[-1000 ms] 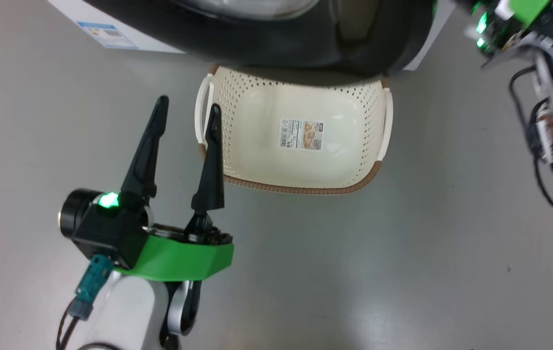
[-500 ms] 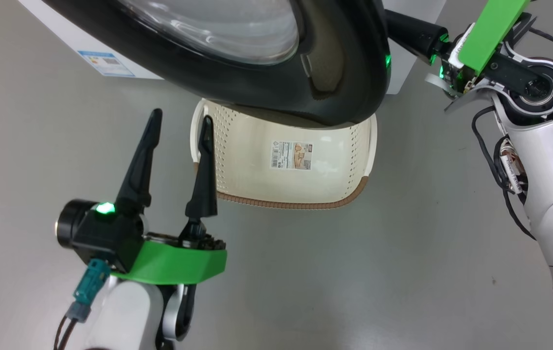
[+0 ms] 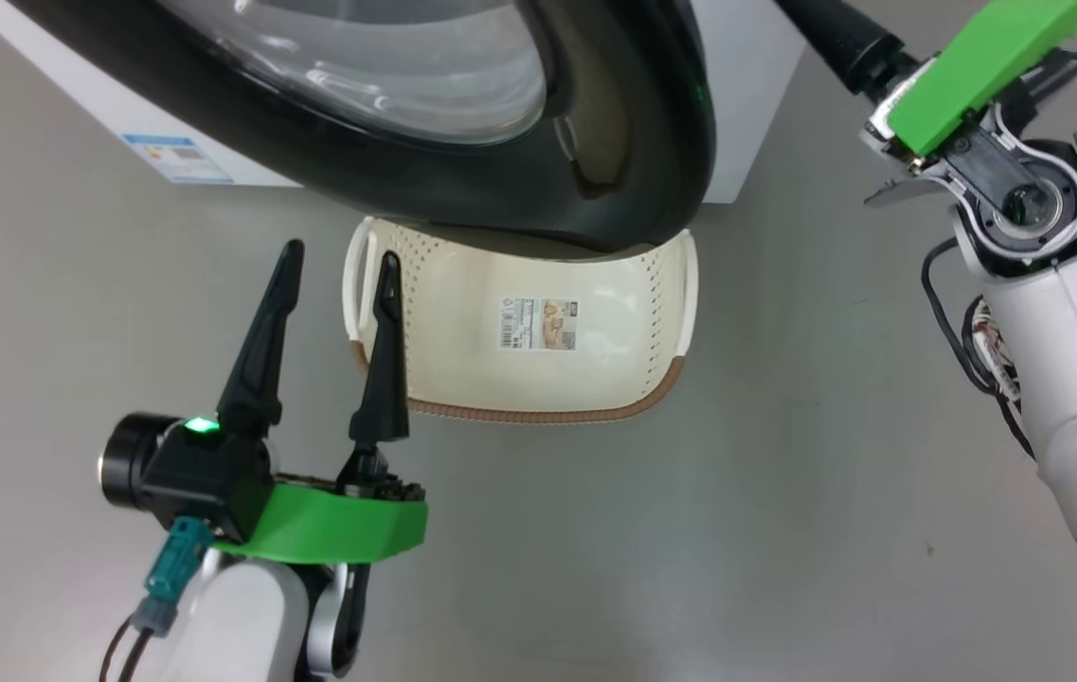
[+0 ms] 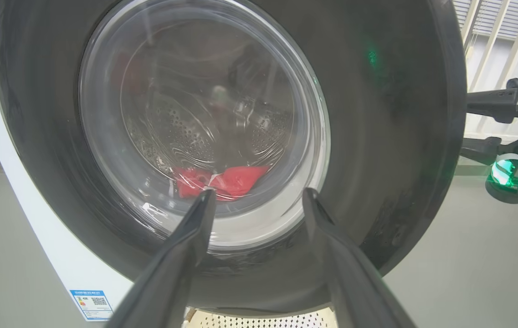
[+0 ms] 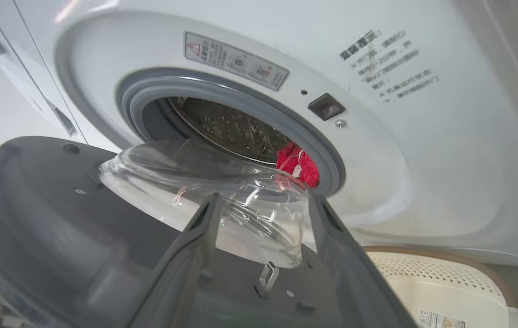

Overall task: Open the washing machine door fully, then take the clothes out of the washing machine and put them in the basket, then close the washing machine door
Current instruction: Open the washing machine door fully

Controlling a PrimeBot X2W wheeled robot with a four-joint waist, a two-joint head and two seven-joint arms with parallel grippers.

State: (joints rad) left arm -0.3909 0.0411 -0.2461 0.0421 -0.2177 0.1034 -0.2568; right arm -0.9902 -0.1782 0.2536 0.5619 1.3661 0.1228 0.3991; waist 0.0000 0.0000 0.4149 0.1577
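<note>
The right gripper stands open with nothing between its 2 dark fingers, which point across the grey inner face of the washing machine door toward the drum mouth. The left gripper is open and empty too. It hovers low in front of the door's glossy black outer rim, just beside the left handle of the basket.

The door is ajar, not swung fully. Its clear glass bowl juts between the right fingers and the opening. The door looks stiff, heavy on its hinge and slippery on the gloss, so the free edge near the small metal latch hook seems a better push point than the glass.

The clothes lie inside the washing machine, a red bunch low in the perforated drum just behind the grey rubber ring. They look soft, light and easy to pinch at a raised fold, though they may drag on the ring.

The basket sits on the floor with its far part under the door rim, so a wider swing is probably needed to free the room above it. The floor on the robot's right looks open for the arm
</note>
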